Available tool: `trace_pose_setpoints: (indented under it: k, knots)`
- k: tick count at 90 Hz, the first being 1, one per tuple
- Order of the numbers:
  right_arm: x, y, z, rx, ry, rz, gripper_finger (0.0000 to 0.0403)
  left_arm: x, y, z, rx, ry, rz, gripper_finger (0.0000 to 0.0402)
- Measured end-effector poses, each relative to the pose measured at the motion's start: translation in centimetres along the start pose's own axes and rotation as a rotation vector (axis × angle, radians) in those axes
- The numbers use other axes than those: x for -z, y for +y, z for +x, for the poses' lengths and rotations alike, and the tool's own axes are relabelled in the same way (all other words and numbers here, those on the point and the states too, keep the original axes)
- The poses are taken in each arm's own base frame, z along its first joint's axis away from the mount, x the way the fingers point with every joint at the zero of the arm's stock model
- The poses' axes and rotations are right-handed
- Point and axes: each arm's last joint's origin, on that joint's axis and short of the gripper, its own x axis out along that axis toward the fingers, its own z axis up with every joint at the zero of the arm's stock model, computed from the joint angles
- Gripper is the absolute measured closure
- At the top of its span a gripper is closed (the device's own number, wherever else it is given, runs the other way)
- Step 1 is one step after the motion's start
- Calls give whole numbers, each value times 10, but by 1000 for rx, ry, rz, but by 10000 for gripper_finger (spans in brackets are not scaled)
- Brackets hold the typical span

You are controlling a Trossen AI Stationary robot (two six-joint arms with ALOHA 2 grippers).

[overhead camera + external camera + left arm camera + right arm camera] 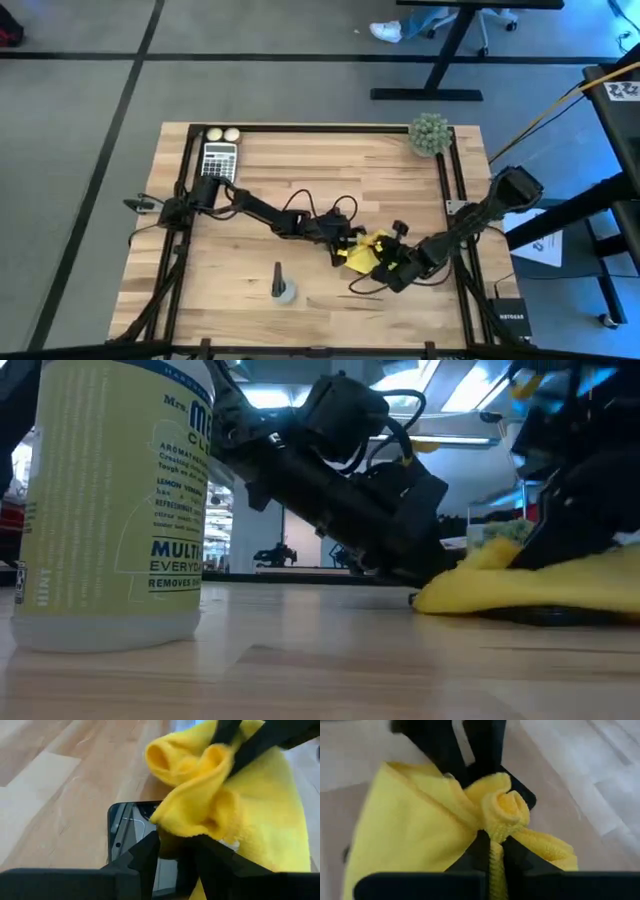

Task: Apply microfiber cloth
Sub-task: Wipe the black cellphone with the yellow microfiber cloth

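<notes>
Microfiber cloth (366,250), bright yellow and bunched, lies on the near-right part of the wooden table (330,180), draped over a black smartphone (131,832). In the high view its long axis runs roughly from near-left to far-right, though the crumpled outline makes this approximate. One end of the smartphone shows from under the cloth in the left wrist view; the rest is covered.

Left gripper (176,851) sits at the cloth's left edge, fingers apart at the smartphone. Right gripper (491,851) sits at the opposite edge, fingers pinched tight on a rolled fold of the same cloth. Both arms reach inward from the table's sides and meet at the cloth.

Table surface: light butcher-block wood inside a black frame. A calculator (219,159) and two pale balls (222,134) rest at the far-left corner; a small green plant (430,134) stands at the far-right corner. A spray bottle (283,287) stands near the front edge, left of the cloth; the low view shows its yellow-green label up close.

Room: grey floor marked with dark lines, and a black desk base beyond the table.
</notes>
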Motion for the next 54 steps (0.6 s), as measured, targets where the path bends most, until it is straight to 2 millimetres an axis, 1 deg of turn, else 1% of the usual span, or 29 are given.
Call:
trace_pose_setpoints:
  k: [9,17,24,30,33,38,46,54]
  knots:
    - [3,4,6,-23,37,2,400,1,0,0,-4,11,0,295]
    - [6,10,2,-89,79,2,400,1,0,0,5,17,-5,295]
    - [8,18,-10,-164,140,-20,400,3,0,0,6,30,-3,295]
    - [8,22,-22,-208,231,-65,400,3,1,0,2,34,-4,295]
    - [9,22,-26,-194,251,-96,400,3,2,0,-4,34,-4,295]
    - [4,22,-36,-200,293,-122,400,3,3,0,-12,34,-13,295]
    - [-11,25,-48,-174,243,-120,400,3,4,0,-16,33,-13,295]
    - [-21,25,-47,-96,126,-107,400,3,4,0,-17,32,-16,295]
